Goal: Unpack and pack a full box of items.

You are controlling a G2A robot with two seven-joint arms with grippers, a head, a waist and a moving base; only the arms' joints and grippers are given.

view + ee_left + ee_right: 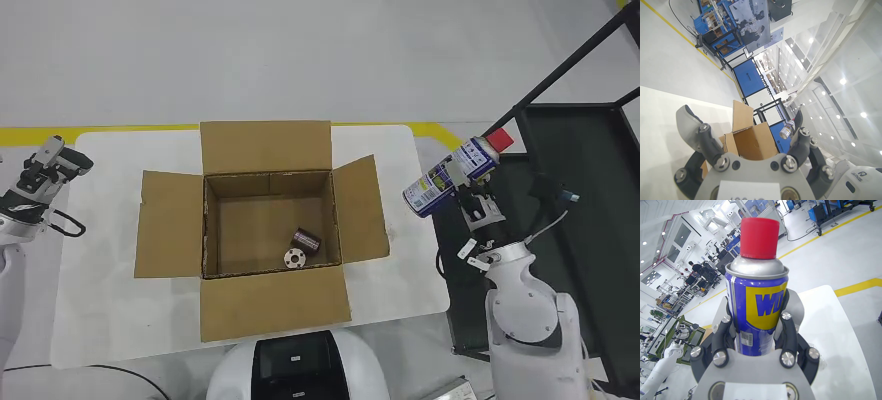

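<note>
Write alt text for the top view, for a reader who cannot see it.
The right hand holds a blue spray can with a red cap past the right edge of the white table. An open cardboard box sits mid-table, holding a small dark cylinder and a round pale part. The left hand hangs open at the left edge.

Bright, even light from ceiling lamps (842,81); soft shadows.

White arms (527,305); grey left claw (743,113) (silver screws), black linkages.
</note>
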